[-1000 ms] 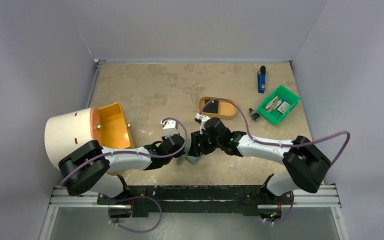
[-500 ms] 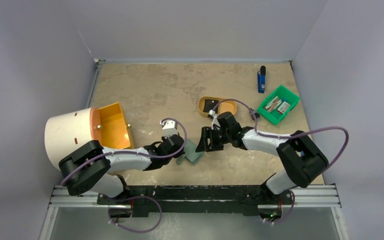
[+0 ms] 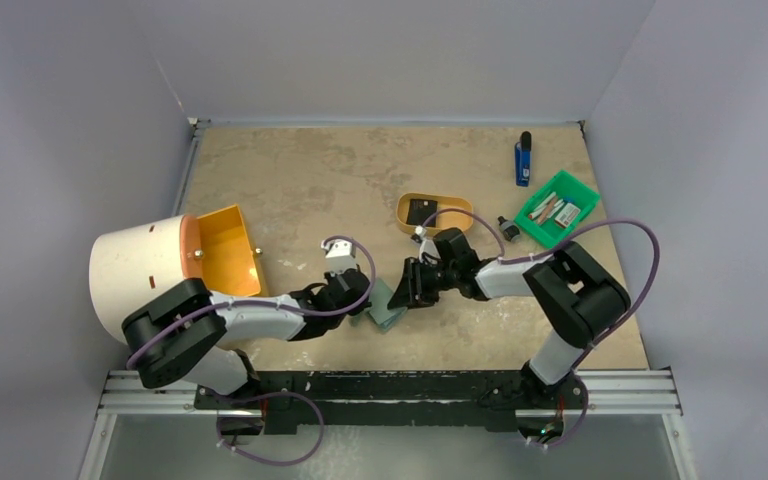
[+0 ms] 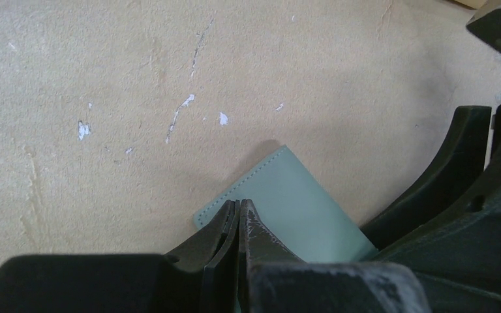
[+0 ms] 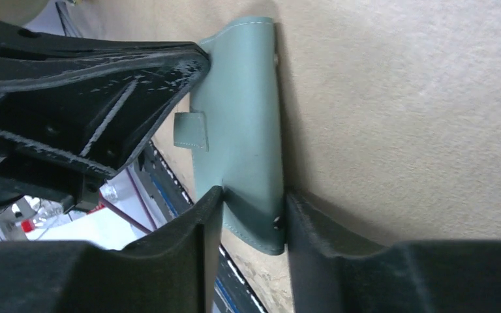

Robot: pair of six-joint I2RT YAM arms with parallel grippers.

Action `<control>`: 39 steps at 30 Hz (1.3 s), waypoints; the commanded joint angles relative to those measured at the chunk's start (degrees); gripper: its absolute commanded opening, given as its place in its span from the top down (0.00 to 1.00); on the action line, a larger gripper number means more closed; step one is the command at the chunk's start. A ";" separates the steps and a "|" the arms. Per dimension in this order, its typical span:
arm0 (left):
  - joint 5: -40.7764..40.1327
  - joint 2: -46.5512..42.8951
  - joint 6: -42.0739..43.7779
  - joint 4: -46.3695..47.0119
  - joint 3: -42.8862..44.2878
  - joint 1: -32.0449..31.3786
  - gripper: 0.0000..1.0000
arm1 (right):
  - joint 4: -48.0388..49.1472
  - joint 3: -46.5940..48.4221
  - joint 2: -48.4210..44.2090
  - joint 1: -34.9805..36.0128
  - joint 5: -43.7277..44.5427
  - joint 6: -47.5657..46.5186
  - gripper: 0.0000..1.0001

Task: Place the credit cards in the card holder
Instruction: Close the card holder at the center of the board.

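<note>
The sage-green card holder [image 3: 388, 308] sits near the table's front middle, between my two grippers. My left gripper [image 3: 367, 310] is shut, its tips [image 4: 238, 203] pinching the card holder [image 4: 293, 195] at one edge. In the right wrist view the card holder [image 5: 248, 98] stands on edge with its snap tab [image 5: 190, 130] facing the left arm's fingers [image 5: 137, 78]. My right gripper [image 5: 253, 191] straddles its near end, both fingers touching it. In the top view the right gripper [image 3: 403, 293] meets the card holder from the right. Sticks and a small box lie in a green bin.
The green bin [image 3: 586, 196] is at the back right, with a blue object [image 3: 523, 160] behind it. A tan oval tray [image 3: 450, 225] holds a small black square [image 3: 420, 210]. A white drum [image 3: 145, 265] with an orange scoop [image 3: 225, 250] stands at the left.
My right gripper drew back to the right off the card holder, then came in again and narrowed its jaws onto it. The left gripper stayed shut in place.
</note>
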 commanded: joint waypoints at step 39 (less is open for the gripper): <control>5.88 3.62 5.80 -15.19 14.59 0.46 0.74 | -6.34 -8.12 -16.12 0.09 26.25 1.54 0.45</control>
